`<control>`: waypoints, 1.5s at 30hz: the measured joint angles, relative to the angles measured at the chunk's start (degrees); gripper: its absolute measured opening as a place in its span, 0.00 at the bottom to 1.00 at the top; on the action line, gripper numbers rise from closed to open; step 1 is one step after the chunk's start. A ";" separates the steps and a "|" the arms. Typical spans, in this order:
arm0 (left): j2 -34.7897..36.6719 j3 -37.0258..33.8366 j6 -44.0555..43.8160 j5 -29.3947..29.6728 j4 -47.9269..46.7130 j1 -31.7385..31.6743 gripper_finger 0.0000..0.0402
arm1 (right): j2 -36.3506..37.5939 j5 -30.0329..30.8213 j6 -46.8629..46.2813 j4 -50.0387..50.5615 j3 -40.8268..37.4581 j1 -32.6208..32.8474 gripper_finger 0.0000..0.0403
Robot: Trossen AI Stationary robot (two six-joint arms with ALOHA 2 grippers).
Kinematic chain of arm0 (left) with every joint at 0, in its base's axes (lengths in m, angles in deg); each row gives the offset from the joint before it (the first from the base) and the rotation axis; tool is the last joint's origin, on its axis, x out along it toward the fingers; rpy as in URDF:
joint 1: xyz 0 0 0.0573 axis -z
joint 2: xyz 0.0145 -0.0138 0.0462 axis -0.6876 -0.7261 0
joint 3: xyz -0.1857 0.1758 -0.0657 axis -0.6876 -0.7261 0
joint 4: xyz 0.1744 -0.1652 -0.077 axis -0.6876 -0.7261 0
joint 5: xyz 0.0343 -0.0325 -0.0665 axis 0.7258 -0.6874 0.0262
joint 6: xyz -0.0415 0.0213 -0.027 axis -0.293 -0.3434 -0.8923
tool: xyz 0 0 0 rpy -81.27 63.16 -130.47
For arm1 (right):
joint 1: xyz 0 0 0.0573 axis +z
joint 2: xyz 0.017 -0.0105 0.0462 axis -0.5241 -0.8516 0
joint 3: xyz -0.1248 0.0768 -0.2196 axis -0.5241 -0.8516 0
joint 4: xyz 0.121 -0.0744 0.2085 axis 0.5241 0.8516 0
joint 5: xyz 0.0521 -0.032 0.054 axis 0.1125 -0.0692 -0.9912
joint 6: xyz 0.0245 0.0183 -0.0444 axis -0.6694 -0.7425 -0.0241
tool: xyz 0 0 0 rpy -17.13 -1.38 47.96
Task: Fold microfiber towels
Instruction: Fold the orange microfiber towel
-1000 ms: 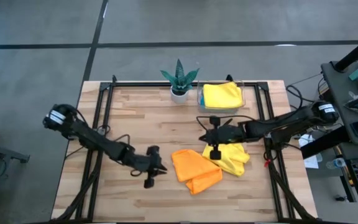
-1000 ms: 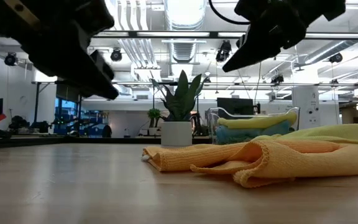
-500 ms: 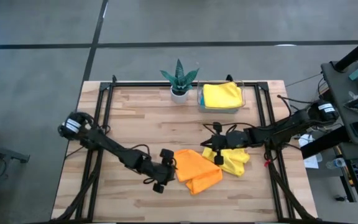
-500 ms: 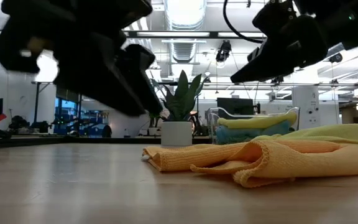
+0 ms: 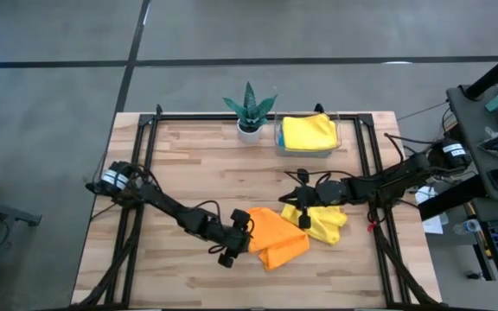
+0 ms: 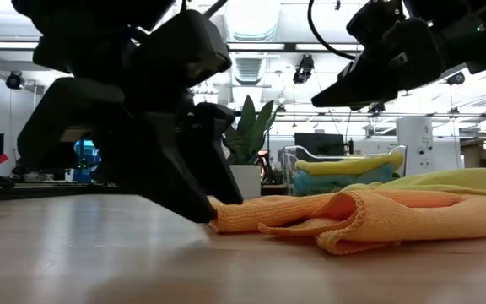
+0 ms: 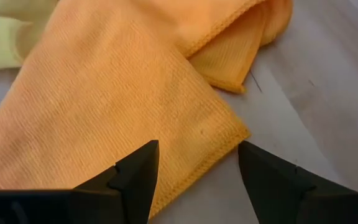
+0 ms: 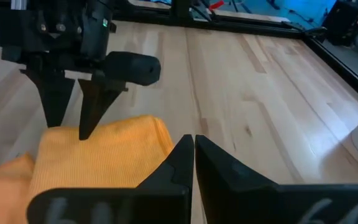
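On your wooden counter [image 5: 197,164] the orange towel [image 5: 273,235] lies touching the yellow towel [image 5: 322,220]. Your left gripper [image 5: 245,231], jaws now spread apart, has advanced to the orange towel's corner. The right gripper [image 5: 303,210] stays clenched above the yellow towel.

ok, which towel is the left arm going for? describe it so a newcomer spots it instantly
On the wooden table, look at its front middle, where the open left gripper sits at a cloth's edge. That is the orange towel, loosely folded, touching a crumpled yellow towel on its right; it is the only orange one.
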 joint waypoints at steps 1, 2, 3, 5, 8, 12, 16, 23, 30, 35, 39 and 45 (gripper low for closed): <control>-0.01 -0.04 -0.01 -0.01 -0.04 -0.07 0.51 | 0.00 0.01 0.06 -0.02 0.00 -0.02 0.02; 0.00 -0.04 -0.01 -0.01 0.15 -0.16 0.51 | 0.00 0.04 0.05 -0.06 0.00 -0.16 0.02; 0.05 -0.04 -0.02 -0.03 0.34 -0.25 0.51 | 0.00 0.11 0.00 -0.18 0.00 -0.26 0.02; 0.17 -0.13 0.00 -0.04 0.43 -0.28 0.48 | 0.00 0.16 -0.62 -0.45 0.00 -0.39 0.02; 0.35 -0.17 0.01 -0.05 1.63 -0.48 0.41 | 0.00 0.27 -2.01 -0.42 0.00 -0.39 0.02; 0.41 -1.06 -0.11 -1.92 1.06 -1.37 0.27 | 0.00 0.33 -4.29 -0.42 0.00 -0.39 0.02; 1.03 -1.31 -0.14 -4.80 1.16 -2.33 0.08 | 0.00 0.54 -4.75 -1.05 0.00 -0.39 0.02; 9.35 -1.78 2.96 0.47 -3.95 -2.60 0.00 | 0.00 2.54 -4.75 -1.26 0.00 -0.39 0.02; 19.76 -2.88 3.02 13.89 -10.52 -2.62 0.00 | -0.23 2.47 -8.14 -0.31 1.40 -0.37 0.12; 26.42 -3.92 1.78 21.79 -10.84 -2.64 0.00 | -2.48 -2.01 -1.59 -0.39 8.05 -0.39 0.31; 30.01 -5.64 -4.98 29.40 -10.34 -2.30 0.00 | -5.23 -3.66 3.85 1.10 14.23 -0.62 0.45; 29.83 -6.95 -7.71 34.30 -2.54 -1.84 0.00 | -12.26 -4.47 5.39 2.30 20.17 -0.71 0.58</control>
